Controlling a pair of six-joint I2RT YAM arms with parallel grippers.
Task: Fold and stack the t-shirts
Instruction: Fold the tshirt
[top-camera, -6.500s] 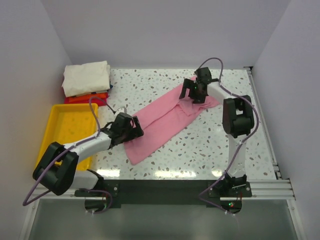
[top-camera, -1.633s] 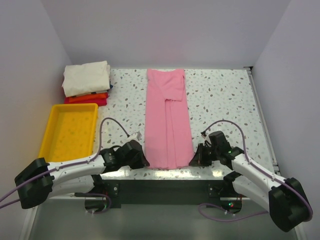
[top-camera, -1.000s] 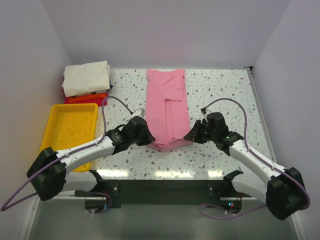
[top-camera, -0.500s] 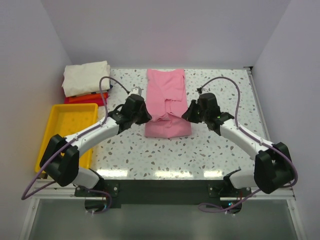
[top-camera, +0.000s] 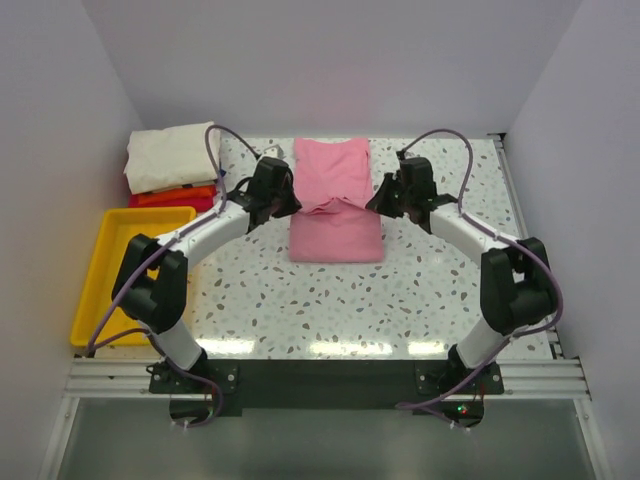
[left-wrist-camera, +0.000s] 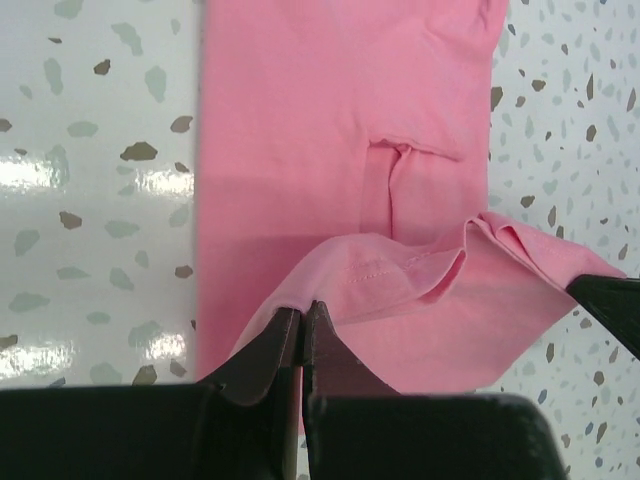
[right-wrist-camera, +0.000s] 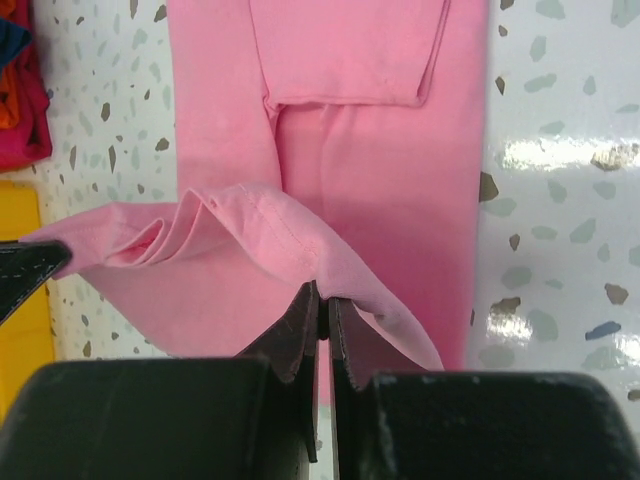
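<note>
Pink shirt (top-camera: 336, 235): no print, tag or lettering can be read.
Stacked shirts (top-camera: 172, 158): no writing can be read.
Yellow tray (top-camera: 128, 262): no label or number can be read.

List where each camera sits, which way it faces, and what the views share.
Top external: above and behind the bases, looking down on the table; the left arm and right arm show.
Left wrist: on the left arm, looking down past the left fingers, shut on the pink t-shirt.
Right wrist: likewise, past the right fingers, shut on its other corner.
Shared: all three show the pink t-shirt.
</note>
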